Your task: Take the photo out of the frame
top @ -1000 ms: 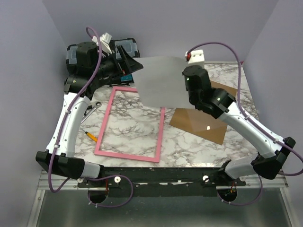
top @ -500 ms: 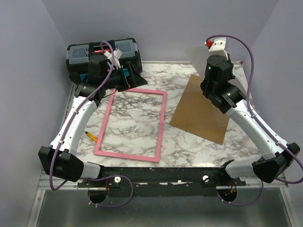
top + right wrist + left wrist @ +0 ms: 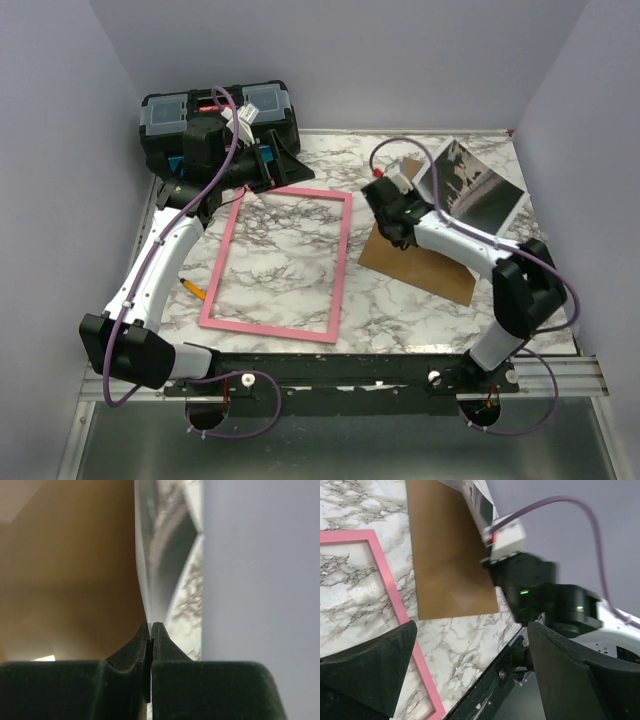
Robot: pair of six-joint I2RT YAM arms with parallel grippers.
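Right wrist view: photo (image 3: pixel 165 555) edge pinched tight in right gripper (image 3: pixel 151 626), tilted over brown backing board (image 3: pixel 65 555), right of pink frame (image 3: pixel 342 262) flat on marble table (image 3: pixel 400 320). Left gripper (image 3: pixel 470 627) spread wide by frame's far edge, grasping nothing.

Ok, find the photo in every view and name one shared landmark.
Top external: the photo, right rear, tilted.
Left wrist: top centre, a strip beyond the backing board.
Right wrist: centre, edge-on, pinched by the right gripper.
Shared landmark: the brown backing board.
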